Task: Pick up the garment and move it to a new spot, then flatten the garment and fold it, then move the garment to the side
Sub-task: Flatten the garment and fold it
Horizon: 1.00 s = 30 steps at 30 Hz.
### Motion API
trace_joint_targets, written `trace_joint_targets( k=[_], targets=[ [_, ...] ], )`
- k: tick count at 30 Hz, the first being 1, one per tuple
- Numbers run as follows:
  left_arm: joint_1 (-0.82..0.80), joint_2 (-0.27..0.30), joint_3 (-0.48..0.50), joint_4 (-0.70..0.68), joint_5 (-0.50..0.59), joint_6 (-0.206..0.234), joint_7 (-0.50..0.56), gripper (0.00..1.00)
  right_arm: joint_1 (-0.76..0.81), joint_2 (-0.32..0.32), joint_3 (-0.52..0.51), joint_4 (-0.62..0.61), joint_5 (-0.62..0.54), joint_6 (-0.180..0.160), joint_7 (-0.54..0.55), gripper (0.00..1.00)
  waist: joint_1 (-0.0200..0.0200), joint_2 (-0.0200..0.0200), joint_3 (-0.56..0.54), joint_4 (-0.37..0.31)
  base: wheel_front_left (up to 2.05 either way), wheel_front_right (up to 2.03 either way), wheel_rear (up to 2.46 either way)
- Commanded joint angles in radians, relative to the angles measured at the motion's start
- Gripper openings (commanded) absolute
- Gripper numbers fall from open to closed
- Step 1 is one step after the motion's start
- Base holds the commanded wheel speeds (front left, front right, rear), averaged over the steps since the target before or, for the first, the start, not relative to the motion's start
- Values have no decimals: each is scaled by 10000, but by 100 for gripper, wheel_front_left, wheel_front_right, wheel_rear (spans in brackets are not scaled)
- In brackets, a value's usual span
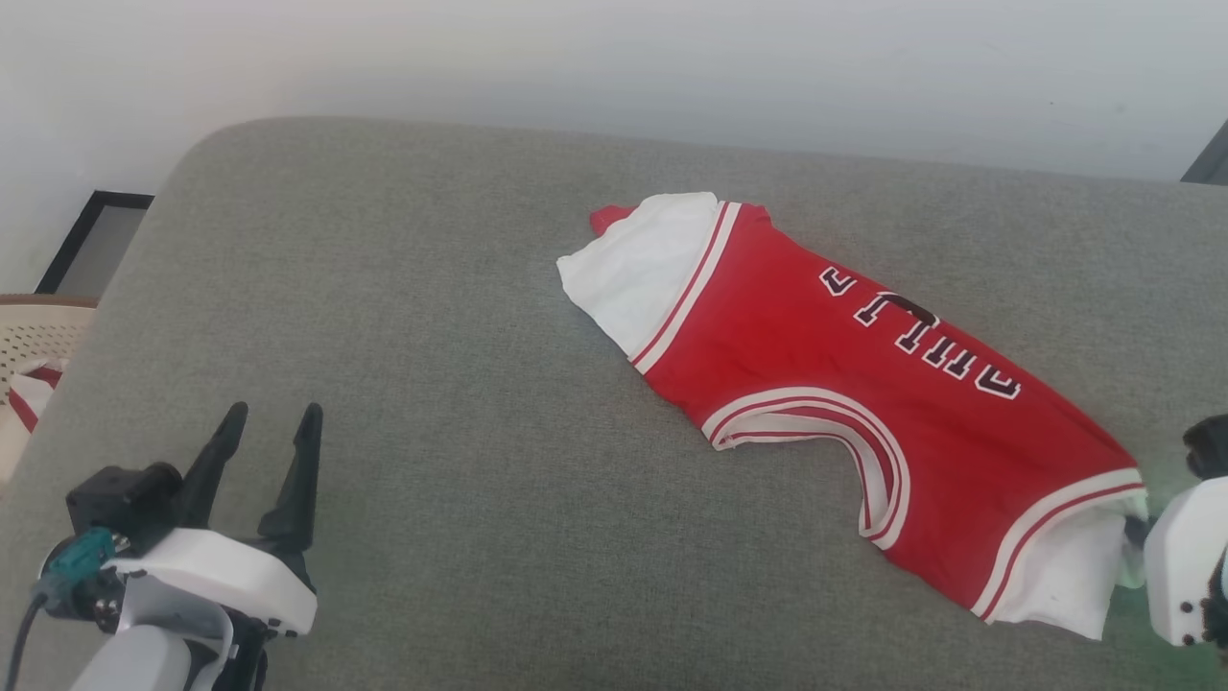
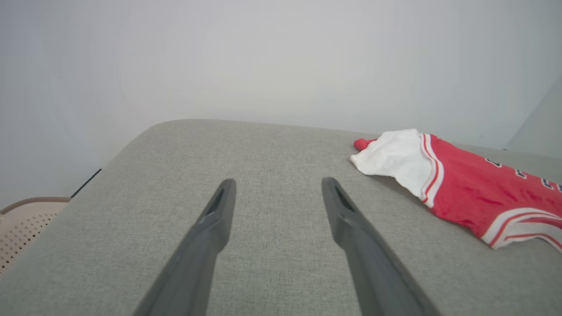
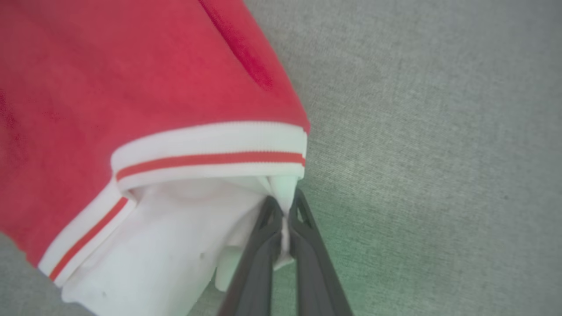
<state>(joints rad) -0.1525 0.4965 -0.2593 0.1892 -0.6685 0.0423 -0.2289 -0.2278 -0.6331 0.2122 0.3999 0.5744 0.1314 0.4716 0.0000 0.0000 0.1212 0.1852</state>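
The garment (image 1: 815, 374) is a red jersey with white sleeves, striped trim and black lettering, lying folded lengthwise across the right half of a grey cushion. My right gripper (image 3: 284, 206) is shut on the white sleeve cloth at the garment's (image 3: 131, 87) near right end; in the head view its white body (image 1: 1185, 557) sits at the right edge beside that sleeve. My left gripper (image 1: 269, 422) stands open at the lower left, well away from the garment (image 2: 461, 184), with nothing between its fingers (image 2: 219, 210).
The grey upholstered surface (image 1: 432, 384) spreads wide, with a rounded far left corner and a pale wall behind. A beige perforated basket (image 1: 34, 336) holding red and white cloth sits off the left edge, beside a dark frame (image 1: 91, 240) on the floor.
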Motion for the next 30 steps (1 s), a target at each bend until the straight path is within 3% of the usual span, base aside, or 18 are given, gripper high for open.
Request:
trace_joint_targets(
  k=[1,3,4,5,15,19,24,30],
  targets=[
    [-177,17,-18,2,24,-39,52,100,-123,76,88,168,77,-13,-35,17,0,0,-4,5,0,0,0],
    [-207,59,-30,8,4,-62,77,100,-350,163,234,555,171,-15,-106,35,0,0,-12,-10,0,0,0],
    [-220,89,-44,-2,-8,-92,122,100,-482,191,325,709,178,-13,-159,55,0,0,-16,-23,0,0,0],
    [-246,117,-55,-14,-12,-104,175,100,-589,199,417,816,182,-13,-181,100,0,0,-27,-41,0,0,0],
    [-613,627,-10,-557,-108,-139,846,100,-1441,-151,804,528,282,-13,-840,100,0,0,-167,-705,0,0,0],
    [-864,916,-43,-842,-255,-185,1493,100,-1668,34,522,-214,-229,-13,-1957,100,0,0,-159,-1330,0,0,0],
    [-1312,1243,-63,-897,-486,-349,2213,100,-1918,775,-128,-932,-1174,-15,-3650,100,0,0,25,-2120,0,0,0],
    [-2136,1603,-184,-676,-635,-584,3240,100,-1957,2133,-1262,-1643,-2631,-13,-5353,100,0,0,435,-3014,0,0,0]
  ],
)
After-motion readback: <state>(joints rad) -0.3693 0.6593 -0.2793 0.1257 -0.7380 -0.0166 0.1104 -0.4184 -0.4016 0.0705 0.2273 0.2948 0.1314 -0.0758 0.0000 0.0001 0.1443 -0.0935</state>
